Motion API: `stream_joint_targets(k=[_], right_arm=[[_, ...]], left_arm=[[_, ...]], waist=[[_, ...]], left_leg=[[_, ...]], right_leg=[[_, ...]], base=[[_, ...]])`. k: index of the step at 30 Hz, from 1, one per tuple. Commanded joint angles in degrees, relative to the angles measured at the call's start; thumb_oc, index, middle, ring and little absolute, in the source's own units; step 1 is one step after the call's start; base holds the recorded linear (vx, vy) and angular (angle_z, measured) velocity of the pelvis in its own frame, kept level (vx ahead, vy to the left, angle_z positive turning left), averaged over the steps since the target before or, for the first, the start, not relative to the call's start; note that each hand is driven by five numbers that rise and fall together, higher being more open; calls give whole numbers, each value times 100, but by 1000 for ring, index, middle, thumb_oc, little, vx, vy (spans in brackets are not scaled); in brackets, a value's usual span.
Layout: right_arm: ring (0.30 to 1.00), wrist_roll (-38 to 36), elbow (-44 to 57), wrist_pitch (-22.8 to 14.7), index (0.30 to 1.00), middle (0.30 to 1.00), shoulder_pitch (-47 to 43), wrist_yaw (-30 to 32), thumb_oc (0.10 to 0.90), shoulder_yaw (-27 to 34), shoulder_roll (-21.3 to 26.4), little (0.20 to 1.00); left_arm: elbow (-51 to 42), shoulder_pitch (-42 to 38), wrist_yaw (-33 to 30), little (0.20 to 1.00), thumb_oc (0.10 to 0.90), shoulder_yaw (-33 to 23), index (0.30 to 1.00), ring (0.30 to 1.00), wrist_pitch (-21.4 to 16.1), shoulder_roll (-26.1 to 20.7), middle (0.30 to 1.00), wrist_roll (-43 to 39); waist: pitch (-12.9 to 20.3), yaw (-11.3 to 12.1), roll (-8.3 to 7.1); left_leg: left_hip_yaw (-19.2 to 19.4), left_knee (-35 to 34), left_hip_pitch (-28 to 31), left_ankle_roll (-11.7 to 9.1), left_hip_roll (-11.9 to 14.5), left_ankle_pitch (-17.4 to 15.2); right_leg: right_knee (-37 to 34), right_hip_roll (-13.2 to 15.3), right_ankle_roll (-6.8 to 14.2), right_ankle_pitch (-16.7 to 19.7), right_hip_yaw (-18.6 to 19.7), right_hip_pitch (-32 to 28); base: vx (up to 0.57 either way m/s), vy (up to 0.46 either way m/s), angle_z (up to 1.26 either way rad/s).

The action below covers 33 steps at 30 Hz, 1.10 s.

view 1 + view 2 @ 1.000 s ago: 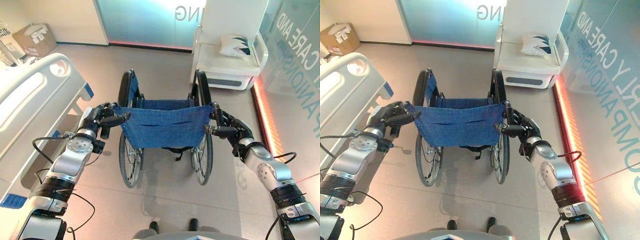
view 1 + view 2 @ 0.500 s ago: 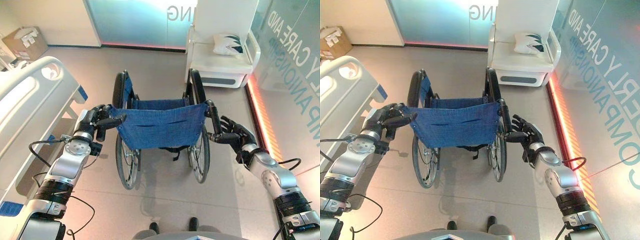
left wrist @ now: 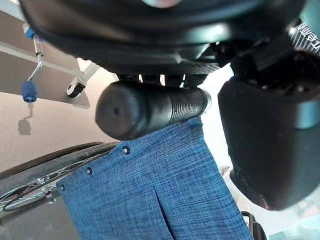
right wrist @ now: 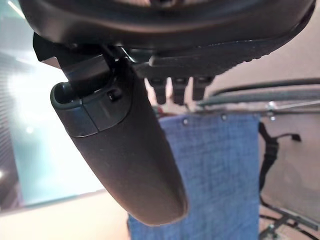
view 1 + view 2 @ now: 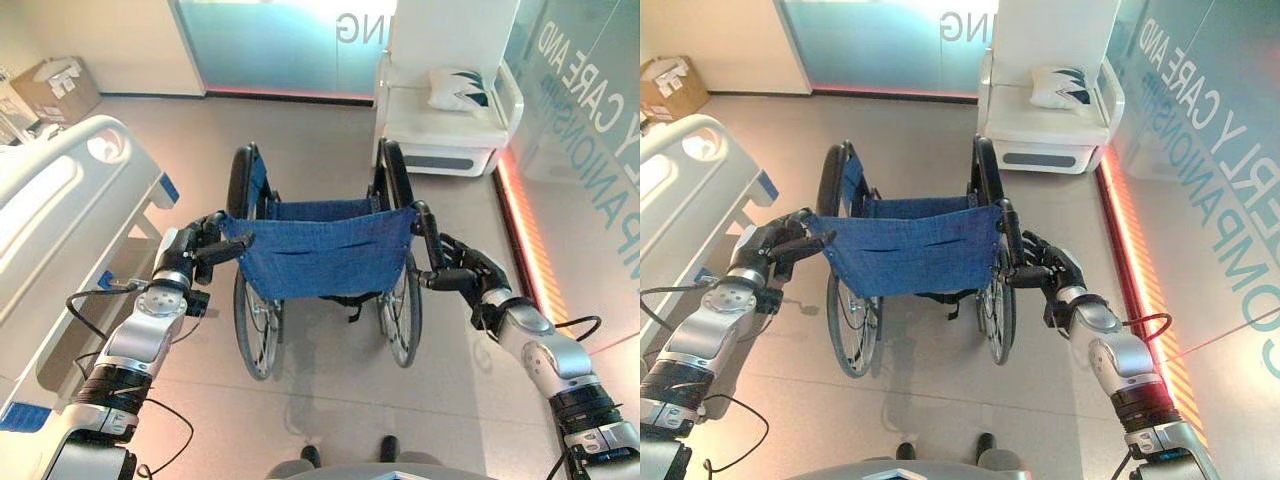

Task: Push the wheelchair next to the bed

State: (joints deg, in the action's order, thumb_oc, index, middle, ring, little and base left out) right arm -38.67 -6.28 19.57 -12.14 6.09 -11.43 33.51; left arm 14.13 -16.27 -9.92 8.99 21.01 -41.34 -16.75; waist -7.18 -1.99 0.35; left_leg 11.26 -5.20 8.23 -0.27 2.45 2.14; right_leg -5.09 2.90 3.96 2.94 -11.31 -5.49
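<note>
Left eye view: left hand (image 5: 196, 243) and, apparently, right hand (image 5: 466, 270) are open at the wheelchair (image 5: 325, 250) push handles.

The wheelchair (image 5: 325, 265) has a blue woven cloth backrest, matt ribbed rubber grips and shiny metal spokes; the bed (image 5: 60, 215) looks like smooth white plastic.

floor (image 5: 330, 160) grey | wheelchair (image 5: 325, 250) centre | bed (image 5: 60, 230) left | white chair (image 5: 450, 120) far right | box (image 5: 58, 88) far left
</note>
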Motion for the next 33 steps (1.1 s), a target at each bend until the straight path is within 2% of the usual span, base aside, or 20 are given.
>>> stream_joint_targets(k=[1, 9, 16, 23, 29, 33], right_arm=[[900, 95, 288, -737, 900, 900, -807, 146, 800, -118, 214, 900], [900, 19, -19, -621, 900, 900, -1326, 369, 800, -387, 129, 900], [900, 63, -220, -678, 900, 900, -1520, 447, 800, -500, 27, 900], [900, 75, -278, -705, 900, 900, -1625, 704, 800, -504, -91, 900], [900, -80, -292, -689, 900, 900, -1664, 801, 800, -462, -119, 900], [900, -513, -273, -847, 900, 900, -1609, 932, 800, -385, -193, 900]], left_arm=[[267, -574, -63, 900, 800, 180, 900, 900, -153, -34, 900, -52], [682, -994, -257, 900, 800, 573, 900, 900, -206, 108, 900, 30], [871, -1202, -340, 900, 800, 754, 900, 900, -236, 260, 900, 72], [991, -1202, -388, 900, 800, 830, 900, 900, 133, 405, 900, 57], [1182, -1127, -351, 900, 800, 784, 900, 900, 163, 474, 900, -147], [1312, -1080, -384, 900, 800, 805, 900, 900, 178, 557, 900, -198]], waist=[[374, -14, -80], [390, -10, -93], [396, -10, -109], [390, 8, -96], [374, 18, -84], [369, 24, -77]], left_leg=[[108, 20, -82, -9, -400, -336], [75, 20, -63, -18, -404, -342], [55, 20, -49, -13, -409, -343], [44, 20, -37, -2, -413, -346], [22, 20, -25, 12, -426, -346], [2, 20, -20, 20, -431, -349]], right_leg=[[137, -50, 250, -206, -95, -86], [138, -55, 239, -217, -114, -117], [161, -58, 219, -235, -124, -134], [161, -55, 213, -247, -134, -156], [180, -50, 208, -265, -139, -172], [204, -37, 211, -279, -162, -176]], base=[[0, 0, 0], [0, 0, 0], [0, 0, 0], [0, 0, 0], [0, 0, 0], [0, 0, 0]])
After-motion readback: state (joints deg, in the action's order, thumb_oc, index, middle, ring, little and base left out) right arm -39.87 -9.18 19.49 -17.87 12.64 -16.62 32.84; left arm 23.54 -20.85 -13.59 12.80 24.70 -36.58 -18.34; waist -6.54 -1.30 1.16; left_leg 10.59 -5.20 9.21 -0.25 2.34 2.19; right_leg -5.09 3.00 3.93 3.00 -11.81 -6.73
